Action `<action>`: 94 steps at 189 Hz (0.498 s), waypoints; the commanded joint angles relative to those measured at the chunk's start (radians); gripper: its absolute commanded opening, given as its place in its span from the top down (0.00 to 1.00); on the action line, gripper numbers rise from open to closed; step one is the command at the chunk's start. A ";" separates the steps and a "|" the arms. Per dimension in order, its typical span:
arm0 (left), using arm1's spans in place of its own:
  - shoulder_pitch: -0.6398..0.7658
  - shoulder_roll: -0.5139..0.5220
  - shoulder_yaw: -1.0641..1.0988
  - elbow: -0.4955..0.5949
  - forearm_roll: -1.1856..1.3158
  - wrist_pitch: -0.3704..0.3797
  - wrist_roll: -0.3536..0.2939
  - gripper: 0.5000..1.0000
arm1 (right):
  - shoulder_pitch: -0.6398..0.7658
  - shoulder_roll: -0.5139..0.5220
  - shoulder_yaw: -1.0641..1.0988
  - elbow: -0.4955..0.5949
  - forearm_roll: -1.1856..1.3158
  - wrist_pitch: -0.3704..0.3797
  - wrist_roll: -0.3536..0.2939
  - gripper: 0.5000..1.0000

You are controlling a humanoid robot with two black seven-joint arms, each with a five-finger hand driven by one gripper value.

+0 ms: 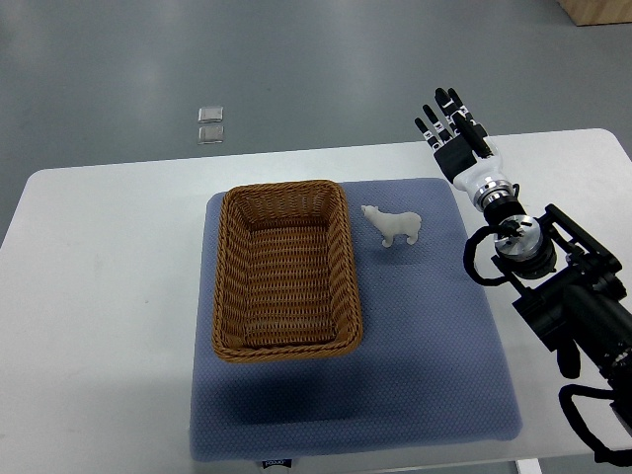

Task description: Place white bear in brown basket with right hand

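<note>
a white table fills most of the frame, with grey floor along the top. a blue-grey mat covers the table's centre and lower right, its lower edge near the bottom of the frame.

the brown basket, a rectangular woven wicker one, sits on the left half of the mat, slightly left of the frame's centre, with its long sides running up and down the picture. nothing lies inside it; only the woven bottom shows.

the white bear, a small polar bear figurine, stands upright on the mat just right of the basket's upper right corner, close to the rim but not touching it. its head points to the left, toward the basket.

the right hand is in the upper right of the frame, over the far edge of the table, up and to the right of the bear and well apart from it. its black fingers are stretched out straight and slightly fanned, pointing toward the top of the frame, and they hold nothing. the white wrist and black arm run down to the lower right edge of the picture.

on the floor at the upper left of centre lie two small clear square objects, one just above the other; what they are cannot be told.
</note>
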 commanded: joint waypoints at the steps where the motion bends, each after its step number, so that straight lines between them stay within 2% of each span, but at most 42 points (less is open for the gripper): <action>1: 0.000 0.000 0.001 0.000 0.000 0.000 0.000 0.00 | 0.000 0.000 0.000 0.000 0.000 -0.001 0.000 0.14; 72: 0.000 0.000 -0.001 -0.001 0.000 0.000 0.000 0.00 | 0.014 -0.018 -0.035 0.000 -0.008 0.001 -0.008 0.14; 94: 0.000 0.000 -0.001 -0.001 0.000 0.000 0.000 0.00 | 0.058 -0.067 -0.143 0.000 -0.091 0.001 -0.046 0.14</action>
